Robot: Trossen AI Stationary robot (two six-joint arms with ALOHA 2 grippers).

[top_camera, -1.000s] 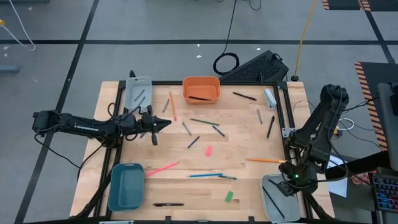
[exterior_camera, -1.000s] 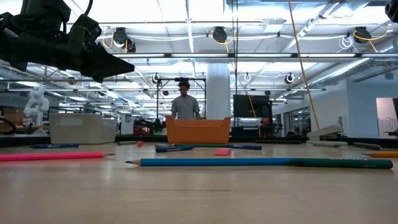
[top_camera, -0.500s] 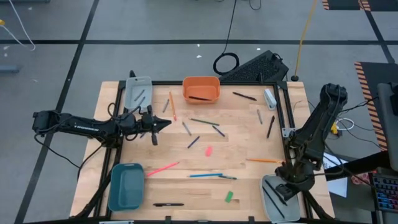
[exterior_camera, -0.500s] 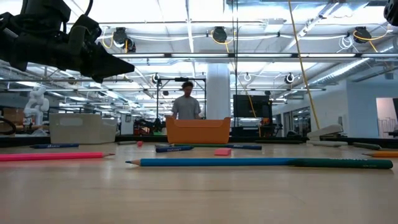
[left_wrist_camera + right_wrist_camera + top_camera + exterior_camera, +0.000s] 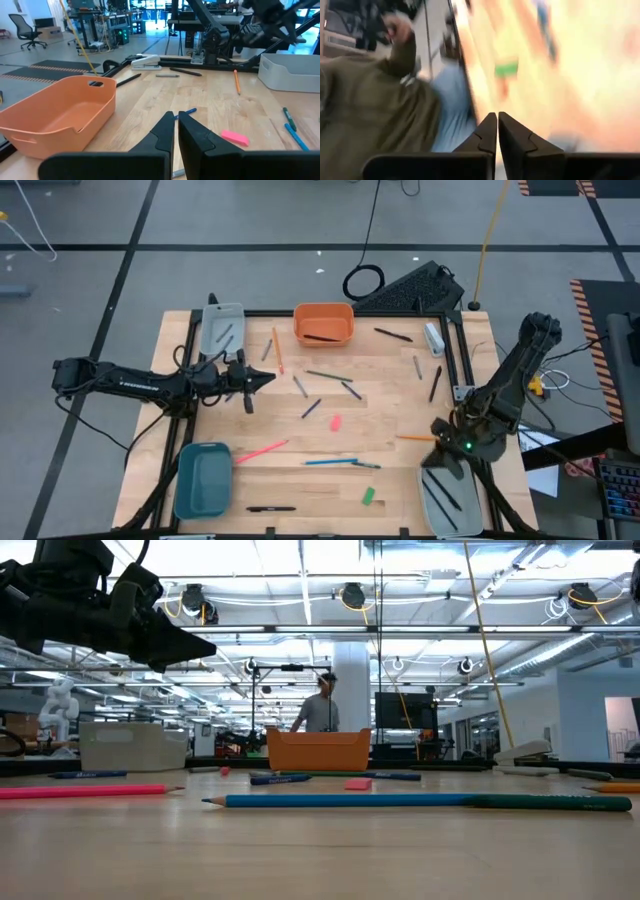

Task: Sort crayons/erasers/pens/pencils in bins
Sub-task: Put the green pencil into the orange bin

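My left gripper [image 5: 262,378] hangs above the left half of the table [image 5: 390,480], its fingers [image 5: 167,131] pressed together with nothing between them, pointing toward the middle of the board; in the low view it floats high over the wood. My right gripper [image 5: 440,457] sits at the table's right edge, just above the pale grey bin [image 5: 450,500] in the near right corner, and its fingers [image 5: 490,130] are likewise closed on nothing. That bin holds dark pens [image 5: 447,496]. The orange bin [image 5: 323,323] stands at the far edge with one dark stick inside, a second pale grey bin [image 5: 222,328] at the far left holds a few short sticks, and the teal bin [image 5: 203,478] rests near the front left. Loose on the wood lie a pink pencil [image 5: 262,450], a blue pencil [image 5: 330,462], an orange pencil [image 5: 425,438], the pink eraser [image 5: 336,422] near the centre and the green eraser [image 5: 368,496] toward the front. A black pen [image 5: 270,508] lies by the front edge. A person [image 5: 322,712] stands in the room behind.
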